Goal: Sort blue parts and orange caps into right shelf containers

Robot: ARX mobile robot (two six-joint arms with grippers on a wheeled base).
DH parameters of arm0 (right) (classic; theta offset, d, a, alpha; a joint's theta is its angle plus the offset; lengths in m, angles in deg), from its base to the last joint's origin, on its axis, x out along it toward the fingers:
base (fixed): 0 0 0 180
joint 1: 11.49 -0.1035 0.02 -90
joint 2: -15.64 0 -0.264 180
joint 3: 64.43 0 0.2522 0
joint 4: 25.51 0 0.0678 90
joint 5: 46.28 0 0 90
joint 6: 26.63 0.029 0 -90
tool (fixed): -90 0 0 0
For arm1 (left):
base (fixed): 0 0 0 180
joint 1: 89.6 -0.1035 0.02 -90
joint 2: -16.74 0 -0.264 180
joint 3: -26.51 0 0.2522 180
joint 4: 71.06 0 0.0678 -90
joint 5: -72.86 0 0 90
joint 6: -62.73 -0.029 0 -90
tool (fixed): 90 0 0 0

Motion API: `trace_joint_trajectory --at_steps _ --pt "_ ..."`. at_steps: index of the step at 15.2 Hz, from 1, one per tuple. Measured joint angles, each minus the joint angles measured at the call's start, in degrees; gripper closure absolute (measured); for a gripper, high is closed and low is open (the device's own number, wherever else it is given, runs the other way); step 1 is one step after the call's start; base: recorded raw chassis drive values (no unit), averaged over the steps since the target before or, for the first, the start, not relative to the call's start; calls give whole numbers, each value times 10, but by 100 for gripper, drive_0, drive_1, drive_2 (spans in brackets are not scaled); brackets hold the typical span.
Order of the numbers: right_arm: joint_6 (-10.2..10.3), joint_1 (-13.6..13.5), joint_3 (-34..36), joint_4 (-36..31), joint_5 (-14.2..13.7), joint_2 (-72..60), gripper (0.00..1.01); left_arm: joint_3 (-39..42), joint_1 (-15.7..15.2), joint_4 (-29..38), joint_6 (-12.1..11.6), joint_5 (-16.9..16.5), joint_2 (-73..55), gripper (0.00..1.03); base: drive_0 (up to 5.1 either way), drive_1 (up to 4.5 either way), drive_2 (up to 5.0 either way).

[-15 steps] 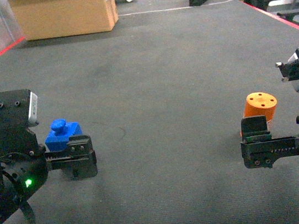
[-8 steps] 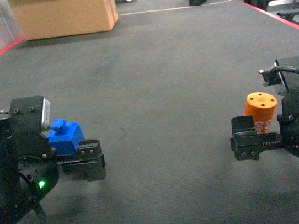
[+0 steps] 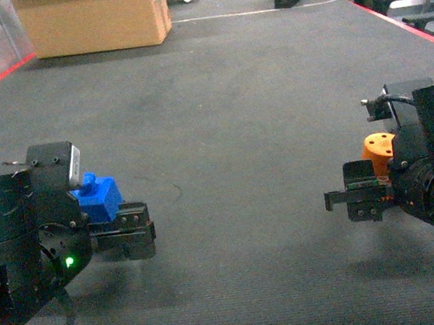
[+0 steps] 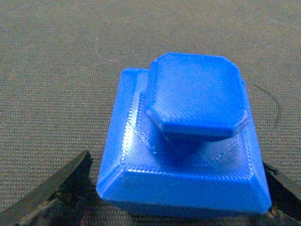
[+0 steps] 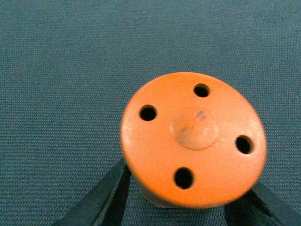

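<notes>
One blue part (image 3: 100,196), one orange cap (image 3: 378,148) (each gripper-held).

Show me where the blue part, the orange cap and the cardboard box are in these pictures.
blue part (image 4: 188,141), left wrist view, on the stepped body just below its knob.
orange cap (image 5: 195,136), right wrist view, on the flat top between the four holes.
cardboard box (image 3: 92,18), head view, on its front face.

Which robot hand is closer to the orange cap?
The right one. The right gripper has the orange cap sitting between its fingers, while the left gripper is far across the floor, around the blue part.
</notes>
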Motion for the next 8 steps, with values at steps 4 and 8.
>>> trace_joint_trajectory --at_steps 4,8 --pt "5 0 1 -5 4 0 61 -2 -9 -3 18 -4 1 60 0 0 0" --pt "13 0 43 -42 3 33 61 27 -13 39 18 12 38 61 0 0 0"
